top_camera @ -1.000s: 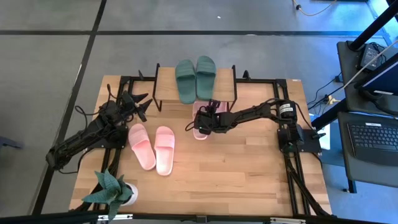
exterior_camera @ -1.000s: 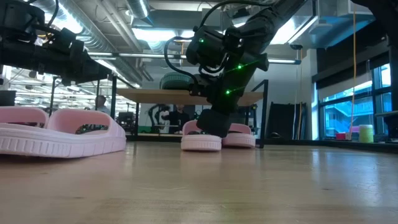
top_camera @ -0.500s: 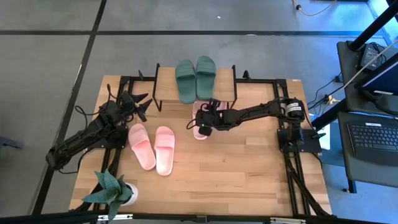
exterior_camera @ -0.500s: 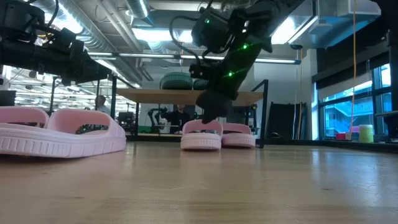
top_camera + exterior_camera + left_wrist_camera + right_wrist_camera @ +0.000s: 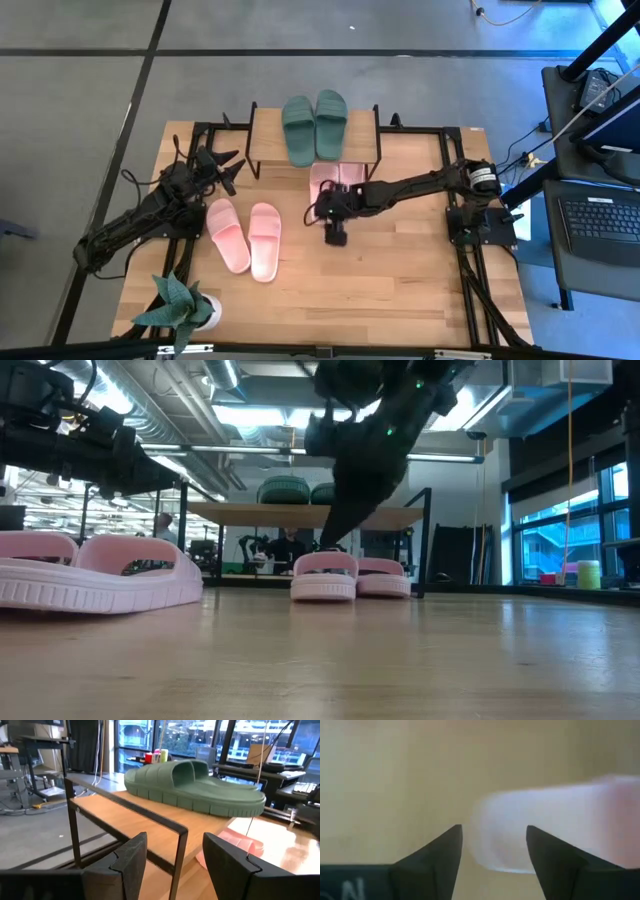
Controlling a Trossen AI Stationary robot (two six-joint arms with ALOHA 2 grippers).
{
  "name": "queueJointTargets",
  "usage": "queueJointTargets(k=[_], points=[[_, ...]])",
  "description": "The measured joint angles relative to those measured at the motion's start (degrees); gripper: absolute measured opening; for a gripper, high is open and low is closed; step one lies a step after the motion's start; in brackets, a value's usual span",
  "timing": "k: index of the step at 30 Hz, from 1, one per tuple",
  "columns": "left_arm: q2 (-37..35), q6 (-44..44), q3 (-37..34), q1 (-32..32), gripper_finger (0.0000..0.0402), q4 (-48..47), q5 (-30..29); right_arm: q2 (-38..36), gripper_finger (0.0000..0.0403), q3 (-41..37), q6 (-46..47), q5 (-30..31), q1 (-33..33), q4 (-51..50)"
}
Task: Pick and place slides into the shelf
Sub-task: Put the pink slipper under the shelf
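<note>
— What is seen of materials and shapes?
— Ribbed rubber slides, a plank-topped shelf [image 5: 262, 128] on thin black legs, a wooden desk [image 5: 400, 290].
— Where is the right tool [image 5: 335, 236]?
— It is held wide and empty, just before the pink pair [image 5: 330, 180] under the shelf; the left tool [image 5: 228, 166] is wide too.
— Counts?
— Two green slides [image 5: 314, 126] on top, four pink [image 5: 247, 238] on the desk.

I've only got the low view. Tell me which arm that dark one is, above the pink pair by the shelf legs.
Observer: The right arm. In the high view, the right gripper hangs over bare tabletop just in front of that pink pair, holding nothing.
Operator: Give me its fingers.
Observer: Open. Its wrist view shows nothing between them, with that pair ahead.
Operator: Now the left arm.
Observer: The left gripper sits open off the shelf's end on its own side, facing the green pair on top.
</note>
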Motion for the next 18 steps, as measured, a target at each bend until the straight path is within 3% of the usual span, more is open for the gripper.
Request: queueJointTargets(k=[2, 4, 18], points=[[-0.02, 0.02, 0.0, 0.01, 0.0186, 0.05, -0.15, 0.53, 0.0221, 0.01, 0.1, -6.86, 0.48, 0.23], [0.0, 0.02, 0.0, 0.0, 0.0186, 0.01, -0.15, 1.37, 0.0221, -0.21, 0.22, -9.82, 0.92, 0.14], [-0.02, 0.02, 0.0, 0.02, 0.0186, 0.02, -0.17, 4.22, 0.0221, -1.6, 1.35, -12.07, 1.0, 5.02]])
